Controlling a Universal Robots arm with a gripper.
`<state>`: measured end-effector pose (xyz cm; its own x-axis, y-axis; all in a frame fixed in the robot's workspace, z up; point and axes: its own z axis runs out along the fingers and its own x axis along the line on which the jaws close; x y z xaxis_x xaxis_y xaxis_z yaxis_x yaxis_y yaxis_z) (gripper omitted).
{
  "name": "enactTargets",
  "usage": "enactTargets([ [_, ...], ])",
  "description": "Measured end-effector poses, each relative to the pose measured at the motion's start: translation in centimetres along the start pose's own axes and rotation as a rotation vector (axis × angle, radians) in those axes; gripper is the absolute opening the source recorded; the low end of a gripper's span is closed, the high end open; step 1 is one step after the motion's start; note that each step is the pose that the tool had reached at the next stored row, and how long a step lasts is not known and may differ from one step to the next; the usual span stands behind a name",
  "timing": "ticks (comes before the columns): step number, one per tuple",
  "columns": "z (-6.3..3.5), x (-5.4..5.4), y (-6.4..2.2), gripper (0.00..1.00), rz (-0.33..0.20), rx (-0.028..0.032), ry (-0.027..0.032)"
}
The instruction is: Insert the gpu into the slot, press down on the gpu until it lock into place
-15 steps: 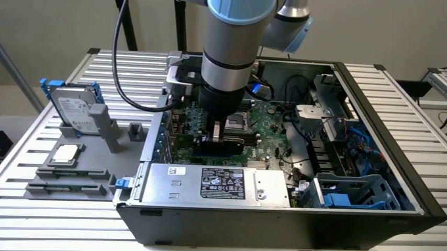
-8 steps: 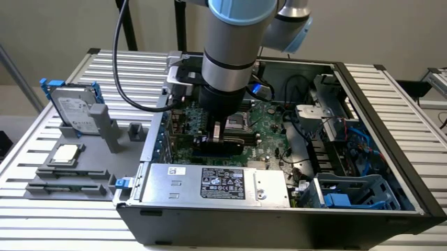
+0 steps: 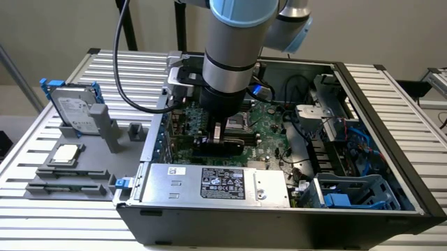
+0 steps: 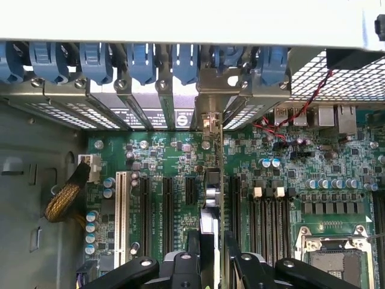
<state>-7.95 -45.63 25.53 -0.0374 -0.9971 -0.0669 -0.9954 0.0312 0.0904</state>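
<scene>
Wrist view: the end effector (image 4: 212,256), closed on the gpu (image 4: 212,198), holds it edge-on over the motherboard (image 4: 337,174); slight misalignment could probably jam it beside its slot.

Matt black plastic gpu (image 3: 218,147); shiny silver metal bracket (image 4: 212,96).

Setting: robotics lab or test cell for PC assembly. A slatted aluminium bench (image 3: 56,209) carries an open desktop computer case (image 3: 391,172), side panel off, motherboard (image 3: 269,123) exposed. Beside the case, toward the exterior view's left, grey fixture blocks (image 3: 70,180) hold loose parts: a hard drive with blue rails (image 3: 73,112) standing upright, a processor (image 3: 65,153) lying flat. An industrial robot arm (image 3: 231,57) reaches down into the case. Plain beige wall behind; no household furnishings.
</scene>
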Motion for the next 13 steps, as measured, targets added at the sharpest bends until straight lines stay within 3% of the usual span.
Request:
enactTargets([
  [3, -0.01, 0.01, -0.05, 0.26, 0.0, -0.0004, 0.0026],
  [13, 0.48, 0.04, -0.24, 0.26, -0.005, -0.0008, 0.0034],
])
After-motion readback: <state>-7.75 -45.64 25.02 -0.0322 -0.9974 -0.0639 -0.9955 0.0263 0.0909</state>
